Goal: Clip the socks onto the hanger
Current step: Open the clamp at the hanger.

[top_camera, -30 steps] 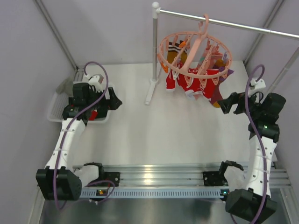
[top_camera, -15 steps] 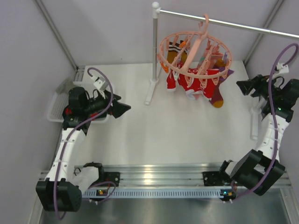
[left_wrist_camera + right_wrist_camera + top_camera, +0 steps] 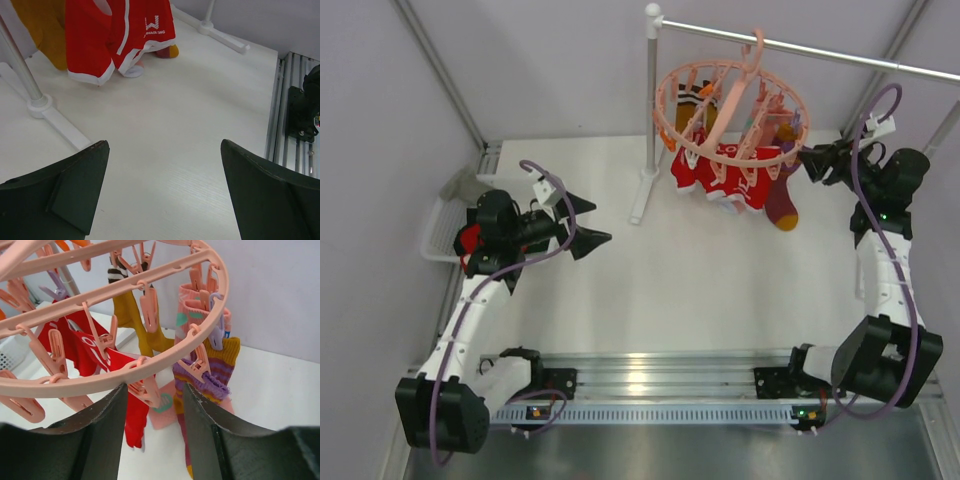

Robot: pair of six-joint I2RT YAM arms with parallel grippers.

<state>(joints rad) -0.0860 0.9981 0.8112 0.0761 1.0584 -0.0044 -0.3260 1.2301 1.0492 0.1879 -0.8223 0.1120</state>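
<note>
The salmon-pink hanger (image 3: 730, 110) hangs from the rail with several socks clipped on: red ones with white marks (image 3: 720, 180) and a maroon and mustard one (image 3: 782, 205). My right gripper (image 3: 812, 160) is at the hanger's right rim. In the right wrist view it (image 3: 154, 387) is open, its jaws on either side of an empty pink clip (image 3: 147, 390) under the ring (image 3: 125, 285), beside a striped purple and mustard sock (image 3: 215, 365). My left gripper (image 3: 588, 222) is open and empty over the table, left of the pole. Its wrist view shows the red socks (image 3: 115, 35) ahead.
A grey rail (image 3: 820, 52) on a pole (image 3: 650, 110) carries the hanger; the pole's base (image 3: 37, 105) stands on the table. A white mesh basket (image 3: 445, 225) at the left edge holds a red sock (image 3: 468, 238). Aluminium rails run along the near edge.
My left gripper has swung right from the basket out over the table. My right gripper has risen and moved up to the hanger's right rim. The hanger has shifted slightly.
</note>
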